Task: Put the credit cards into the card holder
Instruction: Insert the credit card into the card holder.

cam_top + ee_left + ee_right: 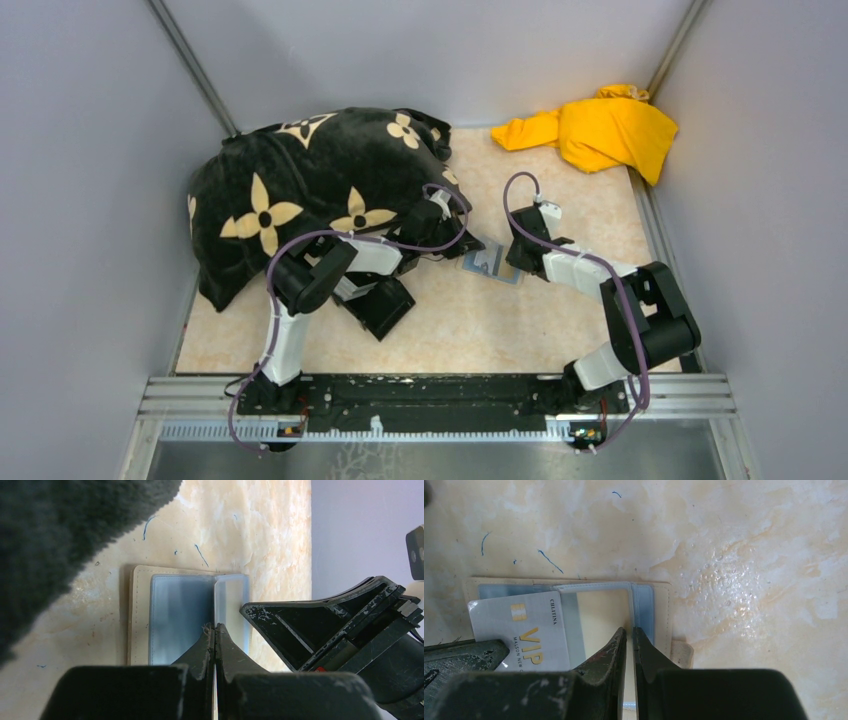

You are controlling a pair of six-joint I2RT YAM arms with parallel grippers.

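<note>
Overhead, close wrist views share card holder (175, 615)

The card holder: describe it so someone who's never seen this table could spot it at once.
On the beige marbled table, look just right of the big black flower-patterned pillow, near the middle. The card holder lies open there: a small flat cream wallet with clear bluish sleeves and a pale VIP card overlapping it, nothing like the soft pillow.

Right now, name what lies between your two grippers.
The open card holder, a VIP card over it, between left gripper and right gripper, in the top view.
</note>
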